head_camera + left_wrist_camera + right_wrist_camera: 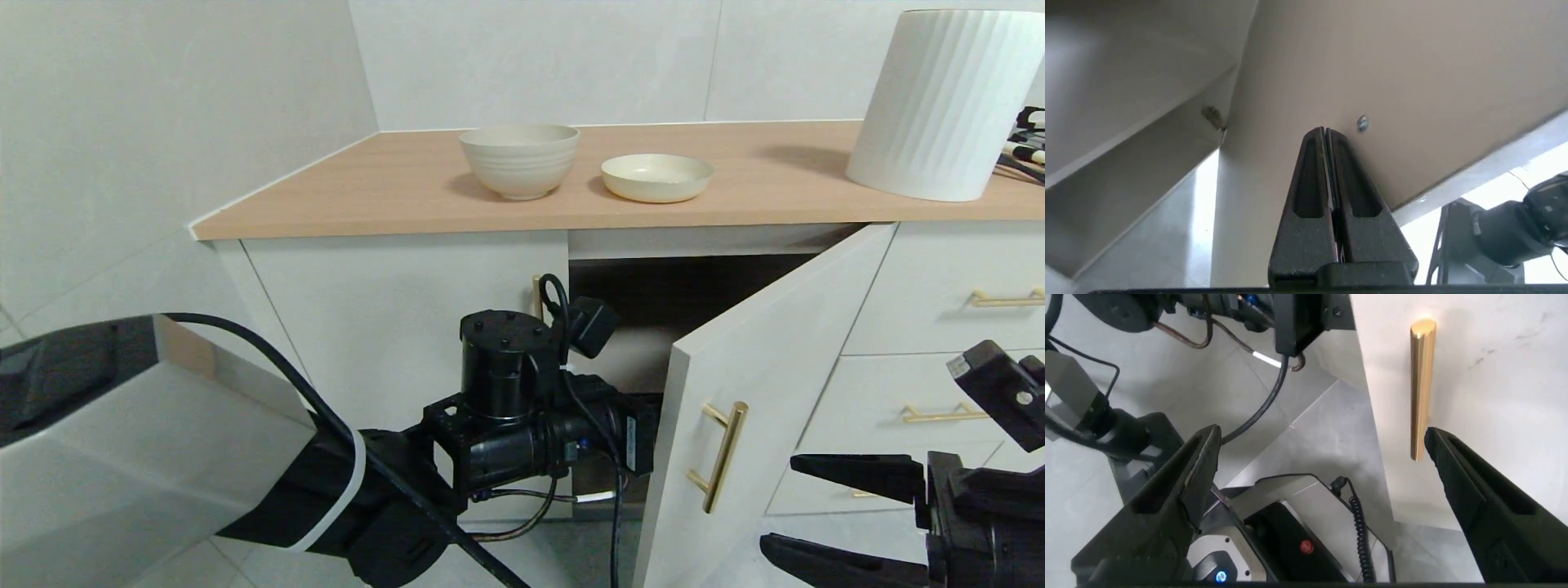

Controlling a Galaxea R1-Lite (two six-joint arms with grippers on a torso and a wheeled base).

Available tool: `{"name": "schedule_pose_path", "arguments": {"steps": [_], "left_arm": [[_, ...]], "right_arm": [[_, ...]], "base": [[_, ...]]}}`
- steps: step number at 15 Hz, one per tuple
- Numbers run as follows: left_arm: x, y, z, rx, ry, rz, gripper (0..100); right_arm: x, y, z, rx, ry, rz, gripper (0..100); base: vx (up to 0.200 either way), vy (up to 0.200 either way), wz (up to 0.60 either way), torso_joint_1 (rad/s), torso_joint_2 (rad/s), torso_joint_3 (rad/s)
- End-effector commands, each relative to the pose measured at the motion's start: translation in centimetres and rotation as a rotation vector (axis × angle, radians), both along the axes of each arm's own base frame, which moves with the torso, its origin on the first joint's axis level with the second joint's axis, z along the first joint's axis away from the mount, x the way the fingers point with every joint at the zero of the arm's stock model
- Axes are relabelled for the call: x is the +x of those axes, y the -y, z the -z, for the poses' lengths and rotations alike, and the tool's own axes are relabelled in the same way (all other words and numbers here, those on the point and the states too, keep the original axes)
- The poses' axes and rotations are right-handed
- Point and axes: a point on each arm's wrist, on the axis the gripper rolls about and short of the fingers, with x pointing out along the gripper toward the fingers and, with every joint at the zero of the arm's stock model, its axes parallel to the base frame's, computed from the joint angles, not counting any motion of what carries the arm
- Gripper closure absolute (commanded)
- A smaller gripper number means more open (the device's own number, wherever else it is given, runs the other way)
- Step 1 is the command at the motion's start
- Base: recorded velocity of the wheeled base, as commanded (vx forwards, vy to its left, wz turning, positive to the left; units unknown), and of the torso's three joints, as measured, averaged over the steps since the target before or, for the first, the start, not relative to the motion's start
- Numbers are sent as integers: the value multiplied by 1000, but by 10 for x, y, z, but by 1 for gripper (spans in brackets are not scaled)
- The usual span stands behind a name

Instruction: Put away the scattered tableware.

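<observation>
Home kitchen, wood countertop [392, 188], white cabinets [392, 327] with brass handles [1008, 298], tiled wall [531, 57], bowl [520, 159] and dish [657, 175] on top

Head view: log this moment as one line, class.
cabinet door open; bowl, plate on counter; left gripper shut behind door; right gripper open near handle

Countertop [392, 192]: light wood slab, well above the right gripper [780, 504].
Bowl [520, 159]: cream, ribbed, upright on the wood, up and far to the left of that gripper.
Dish [657, 176]: shallow, cream, just beside the bowl on its right, up and left of the gripper.
Ribbed cylinder [947, 102]: white, tall, standing up and right of the gripper, well apart from the dish.
Dark items [1027, 143]: beside the cylinder, farther right; kind unclear.
</observation>
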Motion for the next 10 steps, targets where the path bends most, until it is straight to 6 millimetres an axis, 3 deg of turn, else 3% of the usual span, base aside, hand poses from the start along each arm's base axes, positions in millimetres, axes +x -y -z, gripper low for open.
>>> {"name": "schedule_pose_path", "arguments": {"steps": [1,5,10], "left_arm": [[1,2,-7,-14,12,1,100],[6,7,-12,-10,9,-2,100],[16,17,-10,1,-1,-3,100]], "right_arm": [[0,0,0,-1,-1,-1,0],[0,0,0,0,1,-1,0],[-3,2,-4,14,19,0,0]], "base": [[0,0,0,0,0,0],[-200,0,0,6,2,-1],[0,0,0,0,0,0]]}}
